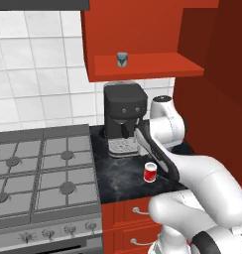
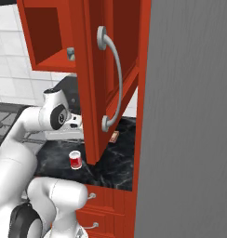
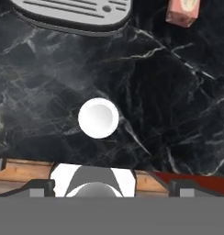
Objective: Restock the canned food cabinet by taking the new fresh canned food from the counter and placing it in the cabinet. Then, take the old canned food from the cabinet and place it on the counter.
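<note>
The black marble counter (image 1: 118, 176) carries the red can (image 1: 150, 172), standing upright near its front edge, in front of a black coffee machine (image 1: 124, 118). A gas stove (image 1: 43, 168) adjoins on the left, white tiles behind. The grey can (image 1: 122, 59) stands on the open red cabinet's (image 1: 148, 64) shelf. From above, the red can's top (image 3: 98, 118) lies just ahead of the claw; the claw is open.
</note>
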